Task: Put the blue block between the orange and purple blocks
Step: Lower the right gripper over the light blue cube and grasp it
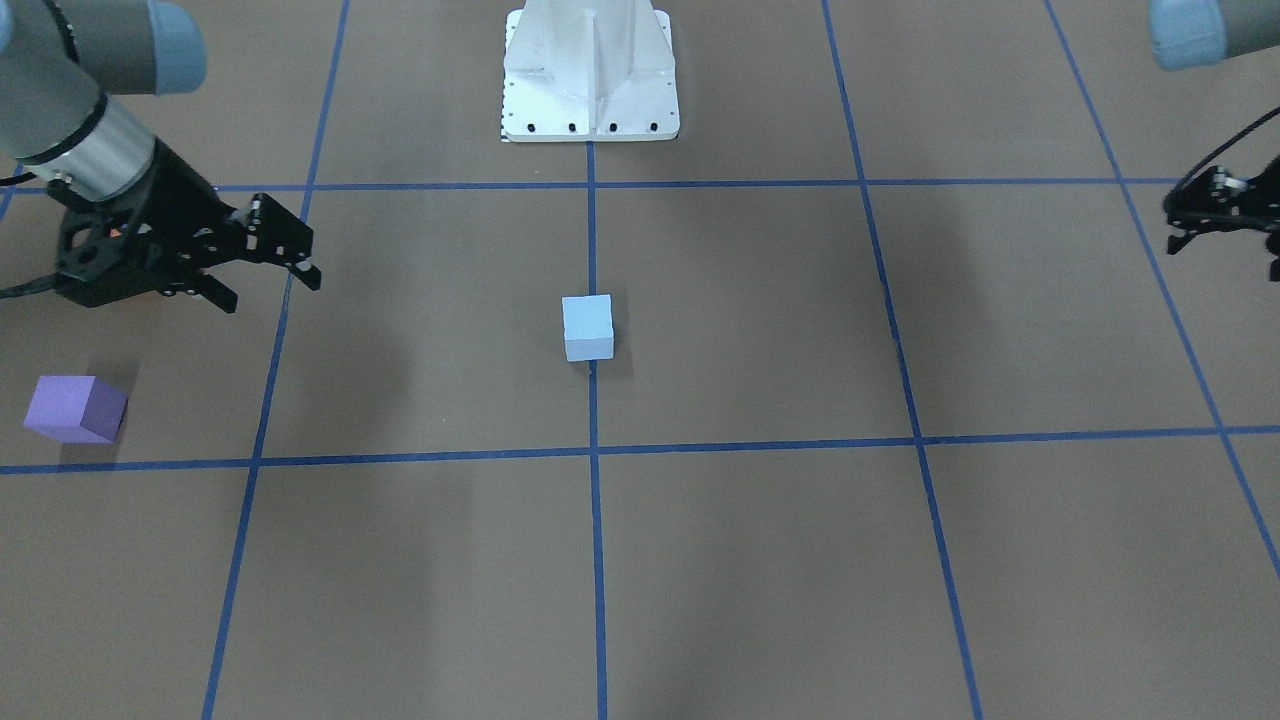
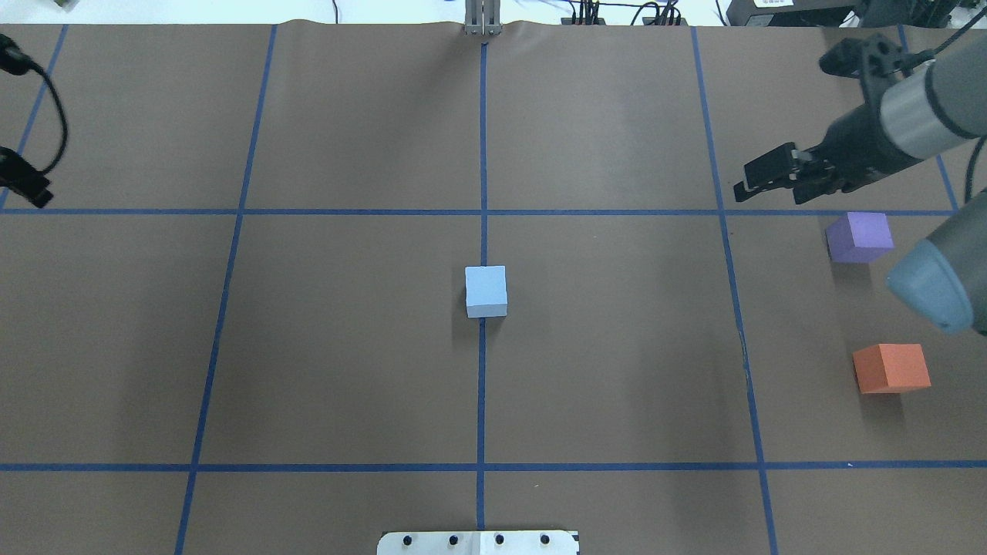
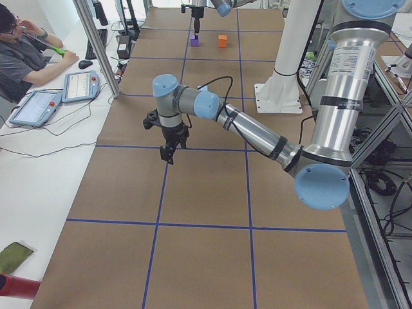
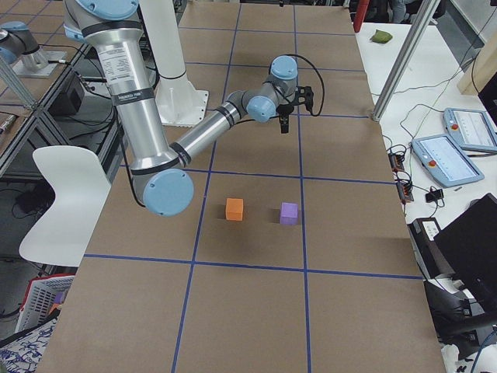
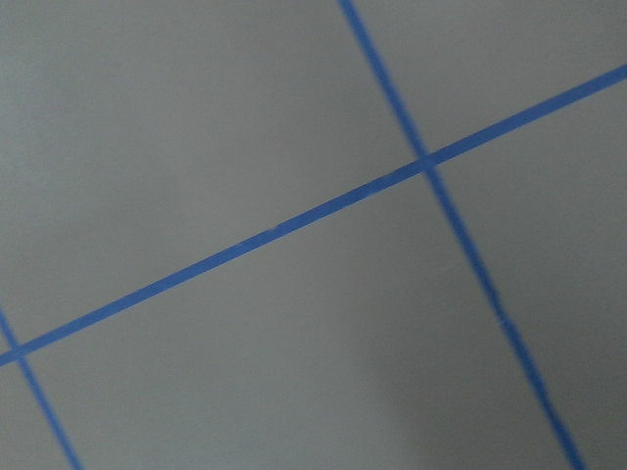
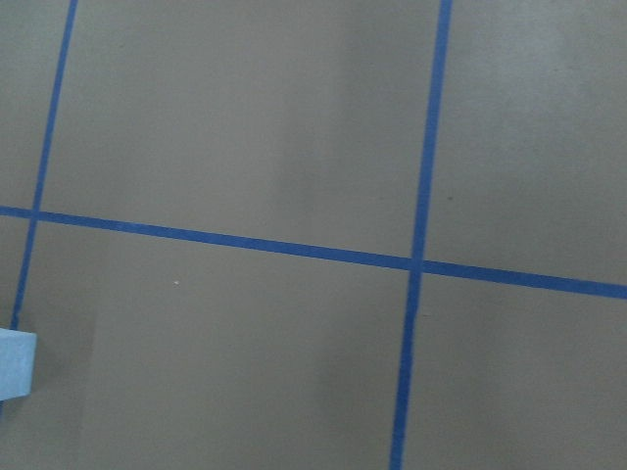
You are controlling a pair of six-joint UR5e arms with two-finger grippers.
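Observation:
The light blue block point(image 1: 587, 327) sits at the table's centre on the middle tape line; it also shows in the overhead view point(image 2: 486, 290) and at the left edge of the right wrist view point(image 6: 15, 362). The purple block point(image 2: 858, 237) and the orange block point(image 2: 890, 368) lie apart on the robot's far right, with a bare gap between them. My right gripper point(image 1: 272, 288) is open and empty, hovering beyond the purple block point(image 1: 75, 408). My left gripper point(image 1: 1222, 255) is open and empty at the table's far left. The orange block is mostly hidden behind my right gripper in the front-facing view.
The white robot base plate point(image 1: 590, 100) stands at the table's near middle edge. Blue tape lines point(image 2: 482, 211) divide the brown table into squares. An operator point(image 3: 26, 55) with tablets sits off the table's far side.

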